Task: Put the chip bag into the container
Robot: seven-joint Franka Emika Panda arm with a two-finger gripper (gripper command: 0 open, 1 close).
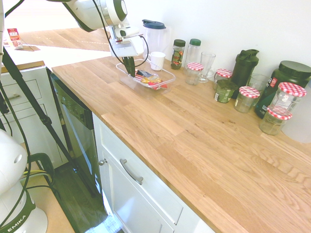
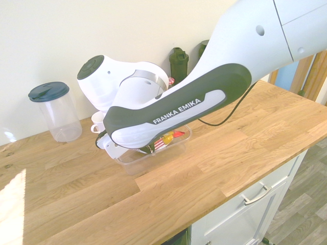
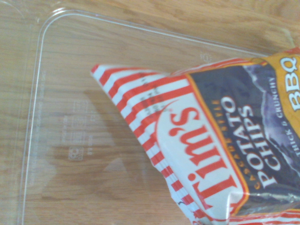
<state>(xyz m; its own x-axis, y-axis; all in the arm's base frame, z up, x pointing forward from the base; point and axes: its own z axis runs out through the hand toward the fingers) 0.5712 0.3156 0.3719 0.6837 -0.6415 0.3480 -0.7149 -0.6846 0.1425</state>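
The chip bag lies inside the container, a clear shallow tub at the back left of the wooden counter. My gripper reaches down into the tub's left end, at the bag's red-and-white striped end, and looks shut on that end. In the second exterior view my forearm covers most of the container, and only a yellow and red part of the chip bag shows. The wrist view shows the chip bag close up, its striped corner raised over the floor of the container.
Right behind the tub stand a white mug and a clear pitcher with a dark blue lid. Spice bottles, a glass and several jars with red-checked lids line the wall to the right. The counter's front edge runs above white cabinets.
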